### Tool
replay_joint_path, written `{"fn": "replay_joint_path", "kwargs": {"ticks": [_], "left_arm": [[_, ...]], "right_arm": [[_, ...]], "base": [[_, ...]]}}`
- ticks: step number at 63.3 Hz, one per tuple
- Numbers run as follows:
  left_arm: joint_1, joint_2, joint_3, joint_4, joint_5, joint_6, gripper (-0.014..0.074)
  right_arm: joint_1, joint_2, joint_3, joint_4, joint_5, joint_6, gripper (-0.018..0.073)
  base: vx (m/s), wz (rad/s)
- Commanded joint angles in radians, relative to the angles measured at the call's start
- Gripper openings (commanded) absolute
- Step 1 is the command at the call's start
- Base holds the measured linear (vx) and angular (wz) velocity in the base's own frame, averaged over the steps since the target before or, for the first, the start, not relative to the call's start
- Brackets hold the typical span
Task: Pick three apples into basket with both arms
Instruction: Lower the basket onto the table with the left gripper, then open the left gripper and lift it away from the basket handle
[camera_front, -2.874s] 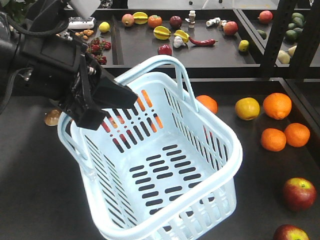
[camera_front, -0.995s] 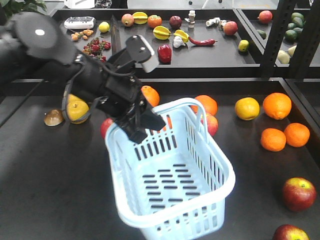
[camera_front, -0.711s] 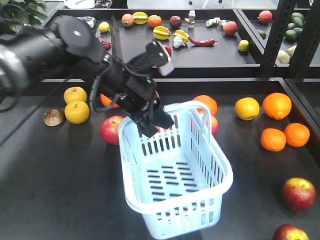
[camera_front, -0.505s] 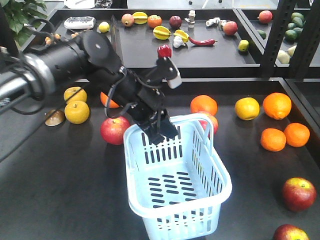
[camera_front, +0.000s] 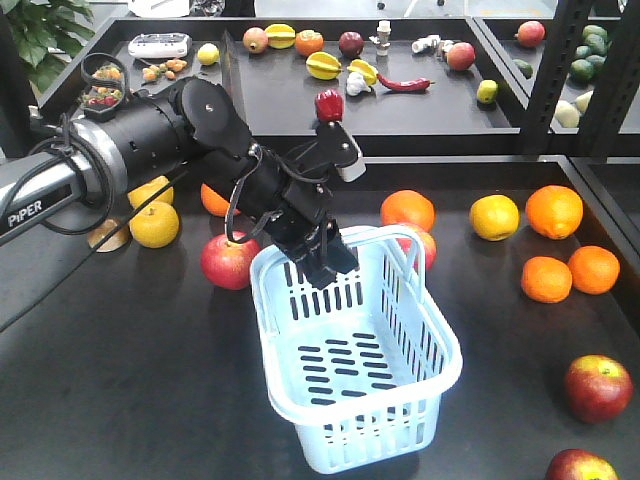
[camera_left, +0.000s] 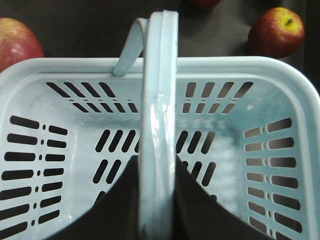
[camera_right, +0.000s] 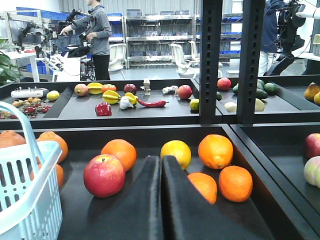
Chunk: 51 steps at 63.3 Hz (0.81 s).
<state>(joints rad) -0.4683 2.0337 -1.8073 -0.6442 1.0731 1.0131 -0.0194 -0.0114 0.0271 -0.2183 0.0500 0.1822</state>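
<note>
Two apples (camera_front: 598, 387) lie on the worktop (camera_front: 120, 380), well right of the left gripper (camera_front: 328, 260), which is clamped on the tilted basket's (camera_front: 400, 400) handle (camera_left: 159, 100). The right gripper (camera_right: 161, 160) is closed and empty, with the basket to its left.

Pale blue-white basket (camera_front: 372, 440), walls and floor patterned with rows of slots. Right of the basket: dark maroon-red apples (camera_front: 598, 387) with yellowish streaks. Left of it: brighter pinkish-red apple (camera_front: 229, 260). Behind it: black arm (camera_front: 170, 140), bright oranges (camera_front: 554, 211).
</note>
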Motion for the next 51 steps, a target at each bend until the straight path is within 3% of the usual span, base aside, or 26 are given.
{"fn": "replay_joint_path", "kwargs": {"ticks": [1, 20, 32, 43, 51], "left_arm": [[-0.003, -0.061, -0.039, -0.067, -0.037, 0.001, 0.0148], [-0.003, -0.064, -0.039, -0.068, -0.047, -0.004, 0.0363], [-0.003, -0.099, -0.059, -0.084, -0.043, -0.017, 0.0399], [-0.003, -0.165, -0.125, -0.094, -0.021, -0.131, 0.0398], [-0.003, -0.223, -0.134, -0.093, 0.056, -0.230, 0.0389]], "right_arm": [[-0.007, -0.012, 0.013, -0.009, -0.071, -0.008, -0.0005], [-0.007, -0.012, 0.013, -0.009, -0.071, -0.008, -0.0005], [-0.007, -0.012, 0.013, -0.009, -0.071, -0.008, -0.0005], [-0.007, -0.012, 0.013, -0.009, -0.071, -0.008, -0.0005], [-0.007, -0.012, 0.013, -0.009, -0.071, -0.008, -0.0005]], "base": [[0.00, 0.00], [0.00, 0.00], [0.00, 0.00], [0.00, 0.00], [0.00, 0.00]]}}
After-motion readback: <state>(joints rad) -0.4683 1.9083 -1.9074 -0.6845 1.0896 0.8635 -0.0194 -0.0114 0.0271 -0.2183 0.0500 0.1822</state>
